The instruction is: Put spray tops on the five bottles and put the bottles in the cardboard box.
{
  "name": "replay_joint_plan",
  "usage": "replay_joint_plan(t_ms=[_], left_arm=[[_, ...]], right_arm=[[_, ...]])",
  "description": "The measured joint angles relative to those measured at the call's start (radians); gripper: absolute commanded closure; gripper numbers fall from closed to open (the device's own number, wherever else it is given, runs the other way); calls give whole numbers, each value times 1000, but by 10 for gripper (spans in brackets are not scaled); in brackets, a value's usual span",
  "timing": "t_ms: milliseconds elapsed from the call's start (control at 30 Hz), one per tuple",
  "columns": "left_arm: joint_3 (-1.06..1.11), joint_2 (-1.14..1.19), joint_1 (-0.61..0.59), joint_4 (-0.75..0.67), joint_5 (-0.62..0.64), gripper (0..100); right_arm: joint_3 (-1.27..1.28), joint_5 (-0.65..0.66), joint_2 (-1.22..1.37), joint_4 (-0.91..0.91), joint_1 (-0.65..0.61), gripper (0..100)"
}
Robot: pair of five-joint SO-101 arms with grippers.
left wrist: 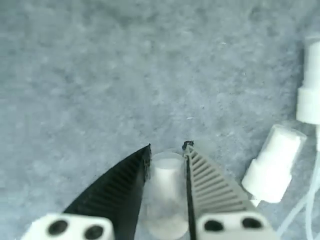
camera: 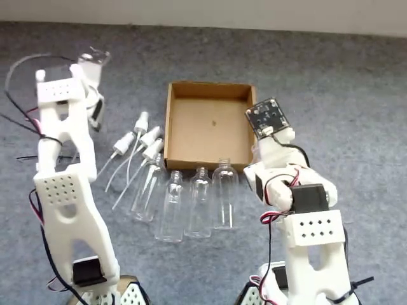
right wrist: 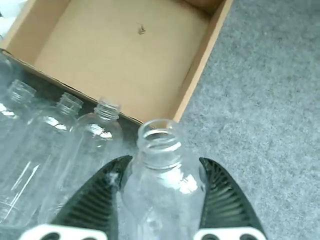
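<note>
The table (camera: 331,70) in front of me is covered in grey, carpet-like cloth. An open cardboard box (camera: 168,127) sits flat on it near the middle. Just beside the box's near wall, on my side, four clear bottles (camera: 199,203) lie on their sides in a row, open necks pointing at the box. To my left of the box four white spray tops (camera: 151,135) lie in a loose cluster, their thin tubes trailing back toward me.

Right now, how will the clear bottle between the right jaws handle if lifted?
Clear bottle looks empty and thin-walled, so probably light, and it may flex if squeezed. Its glossy, round sides could slip in the jaws. Set on its side, it would likely roll.
</note>
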Motion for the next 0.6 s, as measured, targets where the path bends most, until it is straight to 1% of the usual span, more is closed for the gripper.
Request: replay_joint_plan(t_ms=[133,200,267,367,467,600], left_arm=[[-181,-104,-5,132,3,958],[-270,-166,-5,180,25,958],[-330,-236,-5,193,75,958],[-387,-351,12,199,169,958],[-419,-477,81,201,269,958],[-445,-660,236,201,373,958]], right_arm=[[0,0,0,0,-69,936],[0,0,0,-8,-101,939],[0,-6,0,-58,-147,961],[0,-89,0,-178,-213,990],[17,-176,0,-311,-267,992],[92,-241,0,-437,-316,992]])
